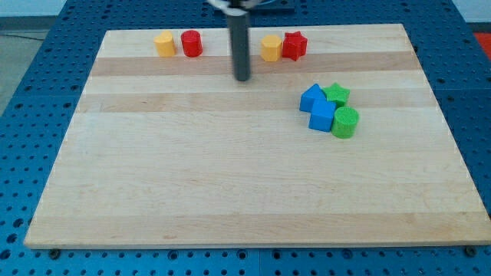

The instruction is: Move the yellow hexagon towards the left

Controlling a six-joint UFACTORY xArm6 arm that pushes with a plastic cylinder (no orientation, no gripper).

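Observation:
A yellow hexagon-like block (270,47) sits near the board's top edge, right of centre, touching a red star (294,45) on its right. A second yellow block (164,44), whose shape I cannot make out, sits at the top left beside a red cylinder (191,43). My tip (242,79) rests on the board below and to the left of the yellow hexagon-like block, a short gap away and touching no block. The rod rises from it to the view's top.
A cluster sits at the right middle: a blue block (311,97), a blue cube (322,116), a green star (336,94) and a green cylinder (345,122). The wooden board (230,192) lies on a blue pegboard table (31,92).

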